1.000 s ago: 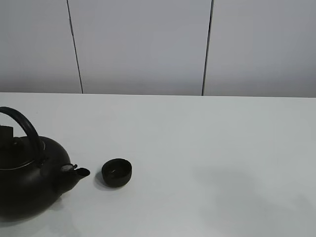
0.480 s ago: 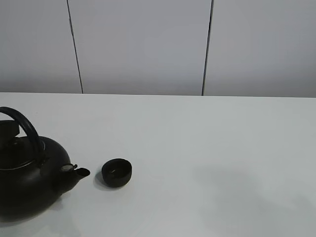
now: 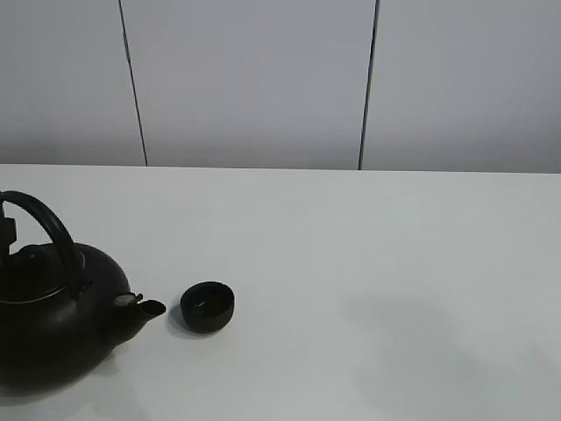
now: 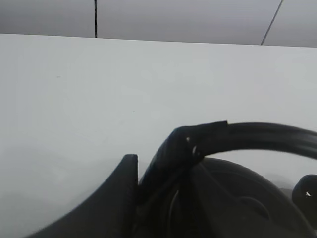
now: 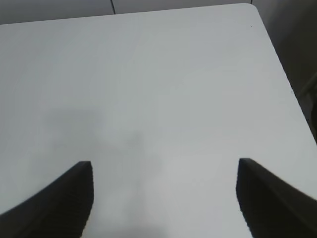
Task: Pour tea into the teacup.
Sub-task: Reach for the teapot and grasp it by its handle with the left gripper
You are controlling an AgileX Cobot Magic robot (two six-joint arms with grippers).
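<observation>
left gripper (image 4: 148,163) clamped on the big round black teapot's (image 3: 44,333) arched handle (image 4: 257,136); small matte black teacup (image 3: 208,306) stands clear of that gripper, past the spout (image 3: 151,308) (right gripper (image 5: 163,171) gapes empty over white table (image 5: 148,74)).

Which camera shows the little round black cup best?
The exterior high view: the small round matte black teacup sits whole on the white table, beside the spout of the big black teapot. The left wrist view shows mostly the teapot handle; the right wrist view shows no cup.
</observation>
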